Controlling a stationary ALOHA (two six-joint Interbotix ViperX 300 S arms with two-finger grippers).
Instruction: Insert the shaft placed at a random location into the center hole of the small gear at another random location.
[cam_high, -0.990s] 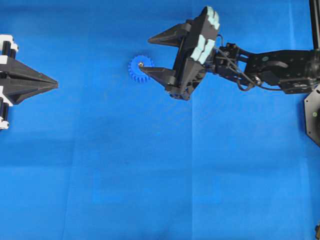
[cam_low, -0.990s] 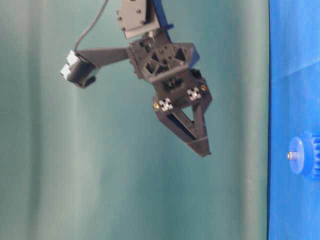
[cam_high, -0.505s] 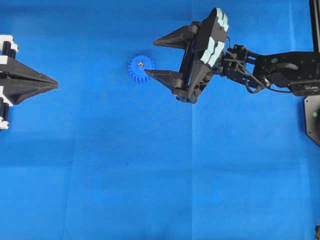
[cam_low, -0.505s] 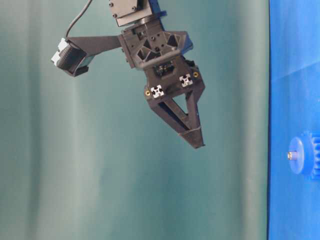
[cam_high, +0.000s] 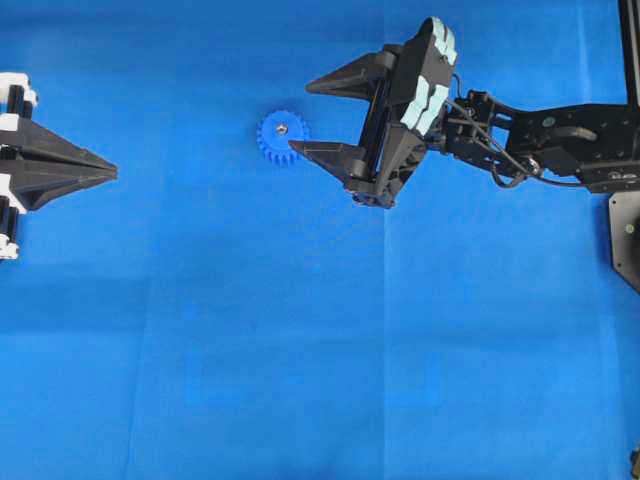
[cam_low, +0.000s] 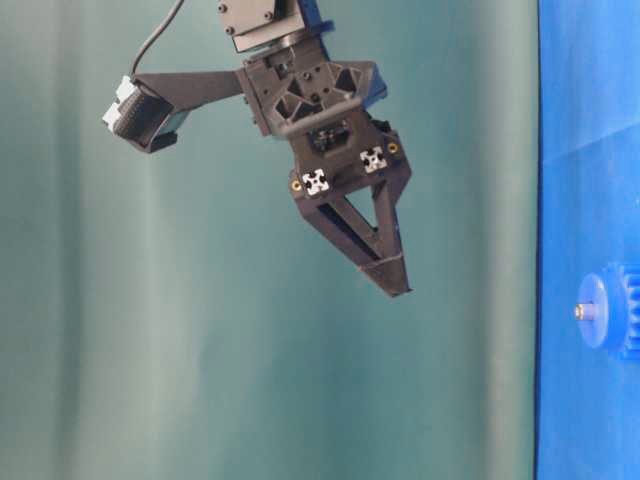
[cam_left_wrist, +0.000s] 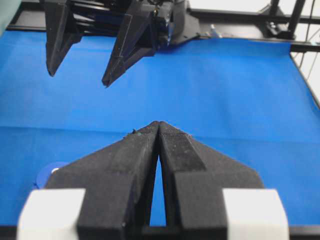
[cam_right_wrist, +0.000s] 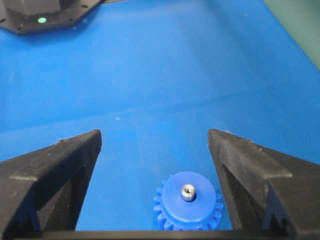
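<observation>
Over the last second your right tool (cam_high: 322, 118) has stayed almost still above the tabletop beside the small gear (cam_high: 280, 137), jaws spread wide and empty. The shaft (cam_right_wrist: 188, 192) already stands upright in the center hole, so the insertion looks finished and you're holding still. In the overhead view the gear lies on the tabletop (cam_high: 300, 340) at 9 o'clock of that tool, apart from it. Your left tool (cam_high: 100, 172), pressed shut, waits well apart at the tabletop's 9 o'clock edge.

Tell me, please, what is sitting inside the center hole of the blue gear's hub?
A silvery shaft stands in the center hole, its top poking above the hub of the small gear. The shaft's lower part is hidden inside the hub.
</observation>
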